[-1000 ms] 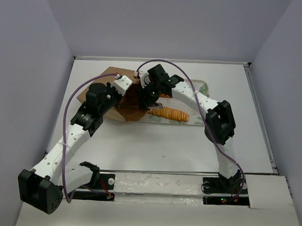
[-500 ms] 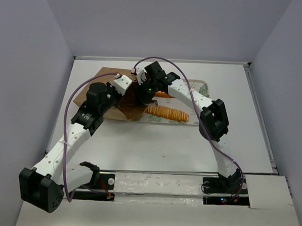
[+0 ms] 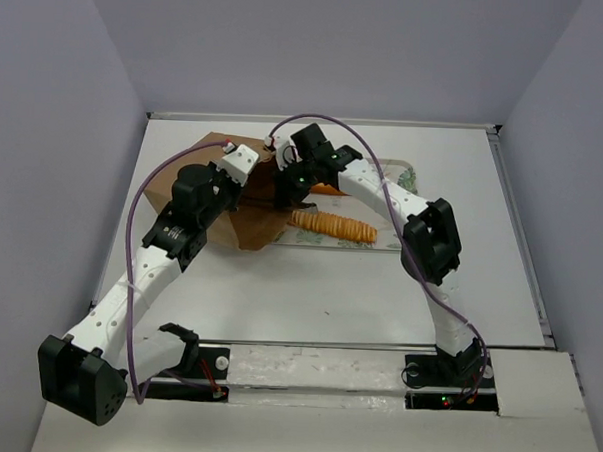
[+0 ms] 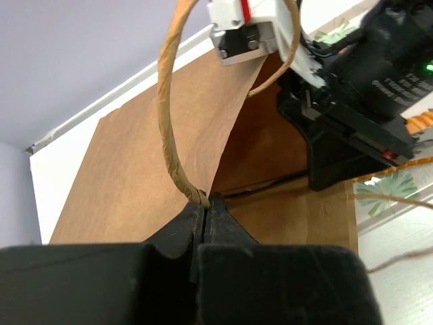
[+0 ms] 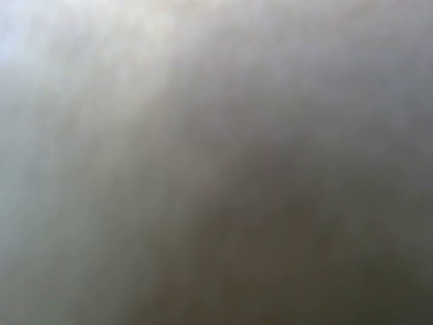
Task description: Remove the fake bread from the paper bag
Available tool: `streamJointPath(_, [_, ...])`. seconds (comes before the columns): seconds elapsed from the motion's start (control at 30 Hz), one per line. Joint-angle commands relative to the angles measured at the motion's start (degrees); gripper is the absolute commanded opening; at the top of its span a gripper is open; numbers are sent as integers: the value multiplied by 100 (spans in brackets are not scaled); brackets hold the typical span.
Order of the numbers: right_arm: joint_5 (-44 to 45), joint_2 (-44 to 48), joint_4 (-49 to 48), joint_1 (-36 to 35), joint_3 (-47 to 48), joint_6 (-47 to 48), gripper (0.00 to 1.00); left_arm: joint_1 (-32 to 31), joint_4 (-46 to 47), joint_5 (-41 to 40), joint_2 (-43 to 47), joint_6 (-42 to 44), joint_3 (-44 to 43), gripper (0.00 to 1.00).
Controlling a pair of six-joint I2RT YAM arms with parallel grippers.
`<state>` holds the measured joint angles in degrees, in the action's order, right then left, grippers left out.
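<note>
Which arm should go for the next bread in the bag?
Right. The right gripper is at the paper bag mouth, reaching inside. The left gripper is shut on the bag's rim by the handle, holding it open.

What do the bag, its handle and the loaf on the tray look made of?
The paper bag looks like matte brown kraft paper, folding flat. Its handle is twisted paper cord, spiral strands visible. The loaf is orange, ribbed, probably plastic; too small to confirm.
</note>
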<state>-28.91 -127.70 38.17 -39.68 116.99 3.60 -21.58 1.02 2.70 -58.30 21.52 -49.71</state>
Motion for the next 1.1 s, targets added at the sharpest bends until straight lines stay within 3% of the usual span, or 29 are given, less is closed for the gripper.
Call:
streamJointPath(0.0, [-19, 701, -275, 92, -228, -105, 1, 66, 882, -129, 188, -166, -83, 0])
streamJointPath(0.6, [675, 1889, -574, 382, -1082, -351, 1, 251, 997, -208, 47, -43, -74, 0])
streamJointPath(0.83, [790, 2381, -644, 496, -1336, -351, 1, 269, 1014, -770, -278, -113, -240, 0])
streamJointPath(1.07, [816, 2583, -644, 549, -1416, -351, 1, 277, 1032, -806, -489, 54, -346, 0])
